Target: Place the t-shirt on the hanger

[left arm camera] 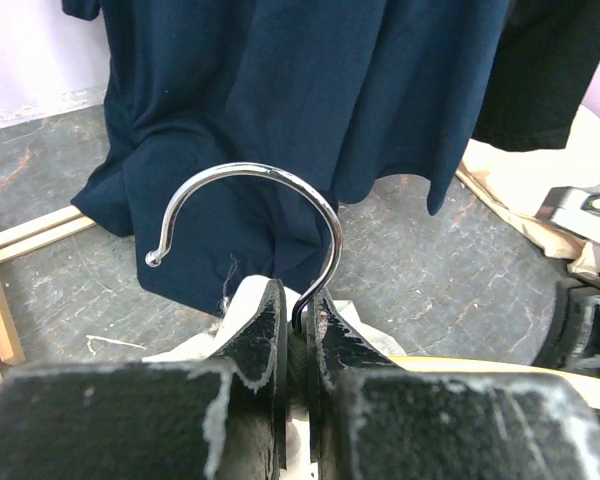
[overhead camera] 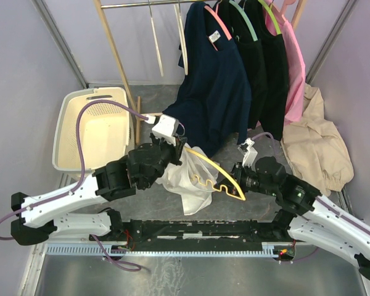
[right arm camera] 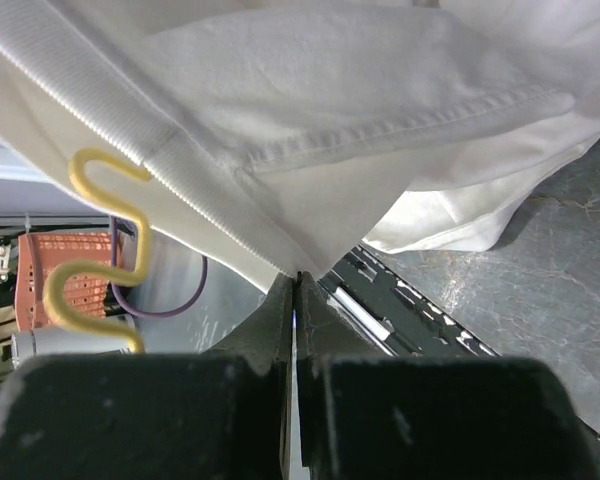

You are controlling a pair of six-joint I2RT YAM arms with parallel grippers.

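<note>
The yellow hanger (overhead camera: 219,169) hangs tilted above the table between my two arms. My left gripper (overhead camera: 180,150) is shut on the stem of its silver hook (left arm camera: 250,168); in the left wrist view the jaws (left arm camera: 302,312) pinch the wire just below the curve. The white t-shirt (overhead camera: 186,182) drapes from the hanger's left half and bunches under that gripper. My right gripper (overhead camera: 235,179) sits by the hanger's lower right arm. In the right wrist view its jaws (right arm camera: 298,275) are shut on a fold of the t-shirt (right arm camera: 360,80) next to the ribbed neckband, with the hanger's wavy notches (right arm camera: 135,235) to the left.
A cream laundry basket (overhead camera: 89,126) stands at the back left. A navy shirt (overhead camera: 216,92), black garments (overhead camera: 265,68) and a pink one (overhead camera: 293,74) hang from the rack behind. A beige garment (overhead camera: 314,148) lies at the right. A wooden rack post (overhead camera: 117,61) rises beside the basket.
</note>
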